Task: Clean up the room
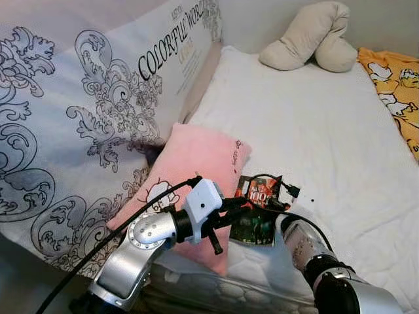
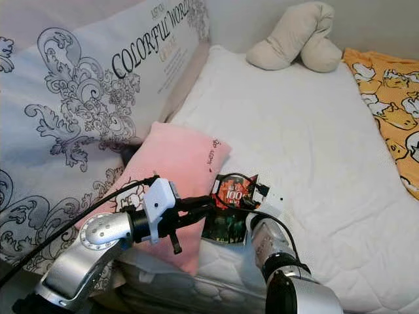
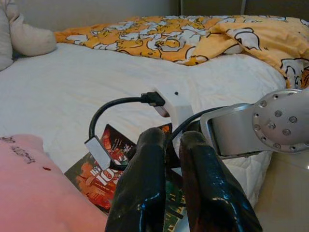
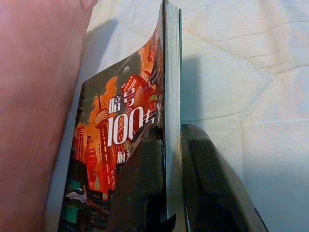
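A paperback book [image 1: 256, 191] with a red-orange cover and white "100" lies at the near edge of the white mattress [image 1: 308, 124], right beside a pink pillow [image 1: 193, 163]. My right gripper [image 4: 169, 128] is shut on the book [image 4: 120, 145], one finger on the cover and one behind the page edge. My left gripper [image 1: 242, 204] reaches over the pink pillow's lower corner, its fingers [image 3: 145, 179] slightly apart just short of the book [image 3: 99, 179]. Whether they touch the book is unclear.
A large white cushion [image 1: 78, 118] with black scrollwork and "COLORFUL" lettering leans along the left. A beige bent pillow [image 1: 314, 36] lies at the far end of the bed. A yellow cartoon-print blanket [image 1: 396, 85] covers the far right. The mattress edge drops off just below my arms.
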Motion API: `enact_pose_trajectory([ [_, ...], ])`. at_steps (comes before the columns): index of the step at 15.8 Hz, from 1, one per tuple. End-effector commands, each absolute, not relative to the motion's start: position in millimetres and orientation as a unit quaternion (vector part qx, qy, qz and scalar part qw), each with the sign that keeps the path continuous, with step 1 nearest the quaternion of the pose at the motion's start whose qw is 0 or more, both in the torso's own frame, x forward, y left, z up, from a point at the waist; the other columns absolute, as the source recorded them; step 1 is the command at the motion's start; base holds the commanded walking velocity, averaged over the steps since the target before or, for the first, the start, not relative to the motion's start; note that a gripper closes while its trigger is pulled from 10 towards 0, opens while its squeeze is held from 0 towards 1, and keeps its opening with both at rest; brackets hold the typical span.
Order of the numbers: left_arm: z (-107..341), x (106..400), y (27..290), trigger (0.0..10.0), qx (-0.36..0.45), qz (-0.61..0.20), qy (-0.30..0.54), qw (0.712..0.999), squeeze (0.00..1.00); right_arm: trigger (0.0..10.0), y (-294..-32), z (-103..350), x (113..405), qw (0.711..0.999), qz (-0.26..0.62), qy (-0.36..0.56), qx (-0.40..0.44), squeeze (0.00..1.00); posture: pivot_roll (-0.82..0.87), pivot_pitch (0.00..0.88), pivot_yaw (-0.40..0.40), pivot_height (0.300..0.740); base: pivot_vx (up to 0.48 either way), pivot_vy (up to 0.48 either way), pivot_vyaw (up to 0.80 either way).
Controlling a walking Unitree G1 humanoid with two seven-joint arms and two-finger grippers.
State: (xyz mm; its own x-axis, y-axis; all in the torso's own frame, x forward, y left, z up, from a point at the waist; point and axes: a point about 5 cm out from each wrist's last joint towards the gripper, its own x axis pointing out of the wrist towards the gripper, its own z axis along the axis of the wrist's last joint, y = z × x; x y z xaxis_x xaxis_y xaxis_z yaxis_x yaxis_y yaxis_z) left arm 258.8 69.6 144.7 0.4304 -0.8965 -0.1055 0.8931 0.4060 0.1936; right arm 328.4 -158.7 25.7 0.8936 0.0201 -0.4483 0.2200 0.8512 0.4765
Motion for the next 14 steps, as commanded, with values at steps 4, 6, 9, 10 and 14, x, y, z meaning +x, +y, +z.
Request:
enact_pose_trajectory([
  [4, 151.2, 258.9, 73.1, 10.0, 0.12, -0.526, -0.007, 0.842, 0.0, 0.0, -144.3, 38.0, 339.4, 0.938, -0.036, 0.218, 0.267, 0.0, 0.38, 0.08, -0.019, 0.74, 0.0, 0.0, 0.0],
  [6, 151.1, 258.5, 72.7, 10.0, 0.121, -0.525, -0.005, 0.842, 0.0, 1.0, -142.0, 36.1, 338.2, 0.947, -0.034, 0.23, 0.222, 0.0, 0.39, 0.078, -0.026, 0.74, 0.0, 0.0, 0.0],
  [9, 151.8, 259.9, 70.9, 10.0, 0.118, -0.52, -0.007, 0.846, 0.0, 10.0, -149.9, 36.7, 338.6, 0.952, -0.042, 0.229, 0.2, 1.0, 0.38, 0.064, -0.032, 0.74, 0.0, 0.0, 0.0],
  [10, 151.6, 260.3, 70.1, 10.0, 0.117, -0.519, -0.008, 0.846, 0.0, 10.0, -151.5, 37.3, 339.0, 0.954, -0.039, 0.229, 0.192, 1.0, 0.37, 0.058, -0.032, 0.74, 0.0, 0.0, 0.0],
  [14, 152.1, 267.0, 60.7, 10.0, 0.117, -0.526, -0.018, 0.842, 0.0, 10.0, -160.2, 39.8, 340.6, 0.96, -0.046, 0.227, 0.156, 1.0, 0.35, 0.0, -0.024, 0.74, 0.0, 0.0, 0.0],
])
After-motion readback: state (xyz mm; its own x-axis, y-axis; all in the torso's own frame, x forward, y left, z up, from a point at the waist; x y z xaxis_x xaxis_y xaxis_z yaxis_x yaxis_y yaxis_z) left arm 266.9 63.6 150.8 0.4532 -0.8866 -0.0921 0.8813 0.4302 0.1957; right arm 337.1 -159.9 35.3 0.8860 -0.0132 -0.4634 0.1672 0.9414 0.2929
